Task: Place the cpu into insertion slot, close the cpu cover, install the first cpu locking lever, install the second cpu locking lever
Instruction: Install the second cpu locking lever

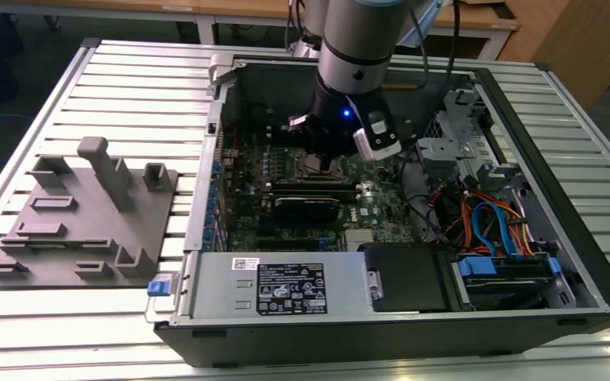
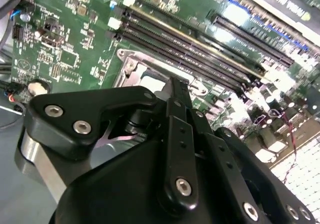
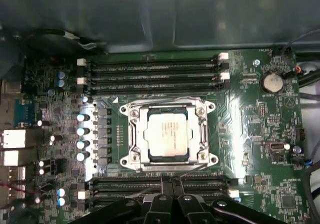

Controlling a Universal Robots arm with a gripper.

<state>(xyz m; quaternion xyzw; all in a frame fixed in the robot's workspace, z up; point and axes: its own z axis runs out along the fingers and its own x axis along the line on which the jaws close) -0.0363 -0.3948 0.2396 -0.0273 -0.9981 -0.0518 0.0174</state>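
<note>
In the first wrist view the cpu, a dull silver square chip, lies flat in the insertion slot at the middle of the green motherboard. The cpu cover, a silvery frame with a square cut-out, lies down around the chip. My gripper hovers at the socket's edge, beside the memory slots, black fingers pressed together with nothing seen between them. The second wrist view shows the gripper tip pointing at the cpu cover. In the exterior view the gripper reaches down into the open computer case.
Long black memory slots run on both sides of the socket. A black card, cables and drive cages crowd the case. A grey fixture plate lies on the slatted table at the exterior view's left.
</note>
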